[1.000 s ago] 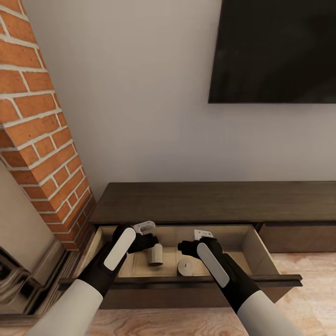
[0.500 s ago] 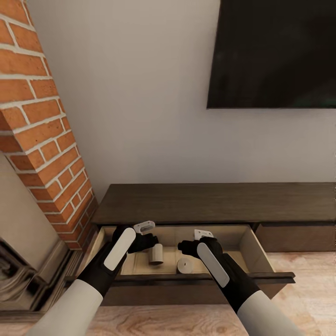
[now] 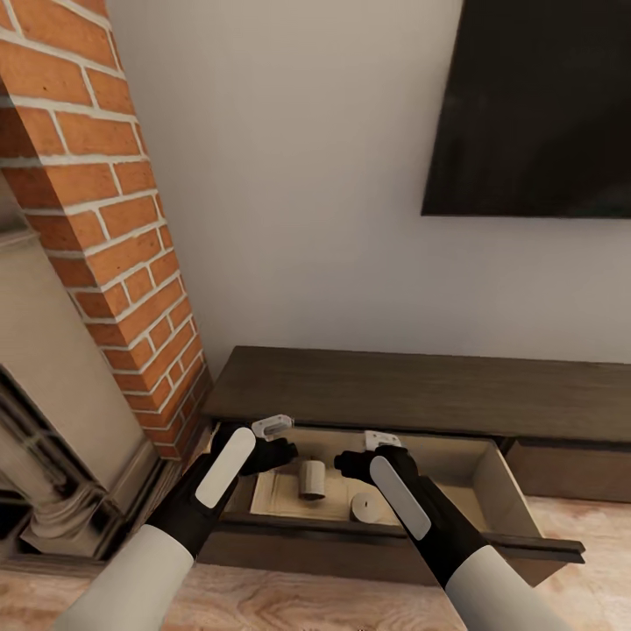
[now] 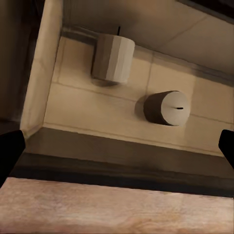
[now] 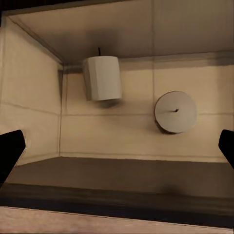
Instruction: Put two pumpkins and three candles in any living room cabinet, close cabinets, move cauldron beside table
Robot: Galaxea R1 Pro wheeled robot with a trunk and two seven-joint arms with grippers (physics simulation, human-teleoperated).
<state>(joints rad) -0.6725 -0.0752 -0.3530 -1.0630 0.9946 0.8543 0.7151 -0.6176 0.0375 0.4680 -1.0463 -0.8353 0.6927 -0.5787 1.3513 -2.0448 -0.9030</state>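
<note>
Two stubby beige candles sit inside the open drawer of the long, dark brown cabinet (image 3: pixel 412 390), on its pale interior floor: the tipped candle (image 3: pixel 311 479) lies nearer the back wall with a thin dark wick pointing toward that wall, while the upright candle (image 3: pixel 364 506) stands just beside it, apart from it, its flat round end and small wick mark facing up toward the cameras. The left gripper (image 4: pixel 117 146) and the right gripper (image 5: pixel 117 146) both hover above the drawer, each with its dark fingertips spread wide at the edges of its wrist view and nothing between them, so both hands are empty. Judged by their look, the candles are light, stiff, faceted wax cylinders, matte rather than glossy, with sides short enough for a pinch across the middle; the one on its side seems liable to roll if nudged, and its curved flank offers less purchase than its two flat ends. The drawer itself is a shallow box of smooth, pale panels with faint seams, fronted by a flat, handleless dark board (image 3: pixel 394 536) whose top edge looks like the natural place to push it shut. Beside the cabinet rises a rough red brick chimney (image 3: pixel 96 237) above a stone-coloured fireplace surround (image 3: pixel 61 421), and a black screen (image 3: pixel 535 105) hangs on the plain wall above a wood-grain floor (image 3: pixel 289 605).
</note>
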